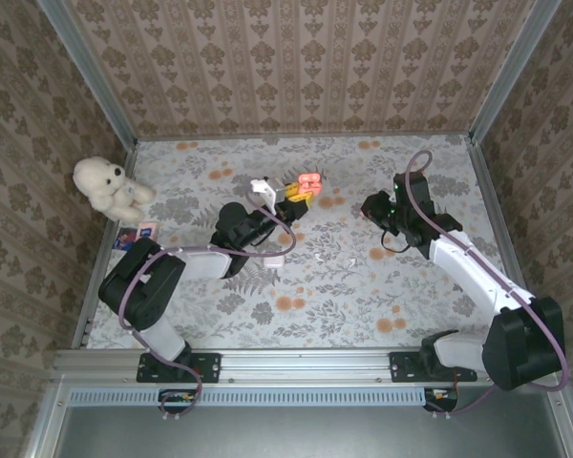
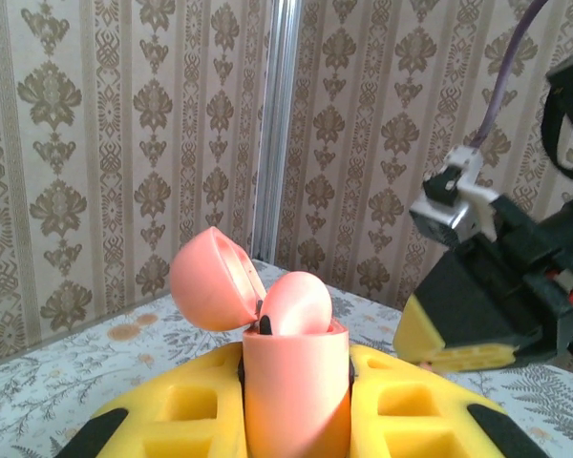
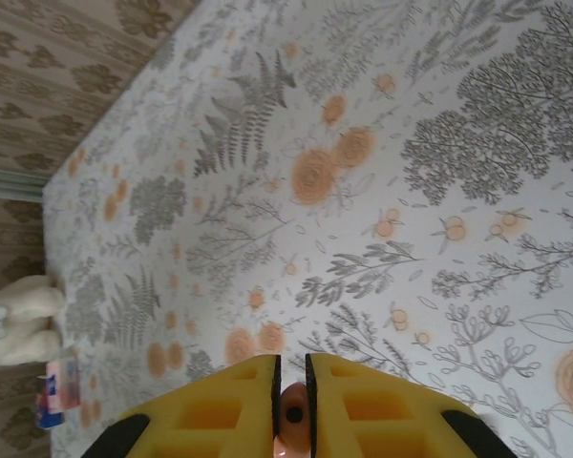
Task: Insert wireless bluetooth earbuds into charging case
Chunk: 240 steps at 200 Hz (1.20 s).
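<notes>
Orange-pink charging case (image 2: 292, 315), lid open, sits clamped in the left gripper (image 2: 296, 367); the right gripper (image 3: 291, 380) pinches an orange-red earbud (image 3: 292, 418) between its fingers.

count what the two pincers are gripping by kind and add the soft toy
peach-pink rounded plastic charging case, lid open, in the left pincer: 1
orange-red earbud, in the right pincer: 1
white plush bear toy: 1
total: 3
</notes>
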Motion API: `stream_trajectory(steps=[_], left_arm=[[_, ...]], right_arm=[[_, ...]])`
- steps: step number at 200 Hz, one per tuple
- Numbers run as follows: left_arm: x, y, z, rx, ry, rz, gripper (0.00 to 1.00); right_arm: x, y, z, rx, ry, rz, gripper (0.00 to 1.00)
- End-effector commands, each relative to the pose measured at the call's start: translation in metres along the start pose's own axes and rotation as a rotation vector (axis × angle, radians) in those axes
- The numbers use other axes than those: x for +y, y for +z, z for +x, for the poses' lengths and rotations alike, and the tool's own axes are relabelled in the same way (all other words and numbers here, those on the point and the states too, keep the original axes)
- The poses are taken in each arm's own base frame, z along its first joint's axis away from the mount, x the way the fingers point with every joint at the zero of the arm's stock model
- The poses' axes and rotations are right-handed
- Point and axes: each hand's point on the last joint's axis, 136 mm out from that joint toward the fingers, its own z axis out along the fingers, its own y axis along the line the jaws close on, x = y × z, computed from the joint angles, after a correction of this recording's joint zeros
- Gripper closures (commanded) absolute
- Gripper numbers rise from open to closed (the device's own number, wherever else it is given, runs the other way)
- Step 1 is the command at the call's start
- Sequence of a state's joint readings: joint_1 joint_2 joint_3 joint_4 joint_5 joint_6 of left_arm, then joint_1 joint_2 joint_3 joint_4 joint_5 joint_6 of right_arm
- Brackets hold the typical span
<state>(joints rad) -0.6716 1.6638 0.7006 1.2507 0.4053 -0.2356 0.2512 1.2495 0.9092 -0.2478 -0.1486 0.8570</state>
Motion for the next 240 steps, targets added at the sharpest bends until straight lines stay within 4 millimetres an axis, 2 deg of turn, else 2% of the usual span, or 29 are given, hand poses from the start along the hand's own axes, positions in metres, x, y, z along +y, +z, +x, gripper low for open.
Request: stream_trajectory(steps=[1,59,99,123,186,240], left_arm=[[-0.005,0.003,-0.005,-0.028,0.01,0.038,1.0],[-0.012,0.015,0.0,-0.022,0.024,0.086,1.0],[-0.017,0.026,0.004,-0.022,0.023,0.114,1.0],[-0.021,0.034,0.005,-0.026,0.021,0.131,1.0],[-0.03,0.053,-0.009,-0.069,0.041,0.174,1.0],[-0.049,0.062,-0.02,-0.113,0.154,0.225,1.0]], right_arm=[[0.031,-0.019,-0.019,-0.048,0.024,-0.106,0.82],[0.076,-0.041,-0.039,-0.083,0.057,-0.254,0.82],[0.097,-0.051,-0.046,-0.083,0.085,-0.334,0.82],[0.106,-0.055,-0.047,-0.079,0.112,-0.378,0.82],[0.121,-0.063,-0.051,-0.071,0.177,-0.465,0.82],[0.133,-0.075,-0.056,-0.079,0.215,-0.528,0.82]])
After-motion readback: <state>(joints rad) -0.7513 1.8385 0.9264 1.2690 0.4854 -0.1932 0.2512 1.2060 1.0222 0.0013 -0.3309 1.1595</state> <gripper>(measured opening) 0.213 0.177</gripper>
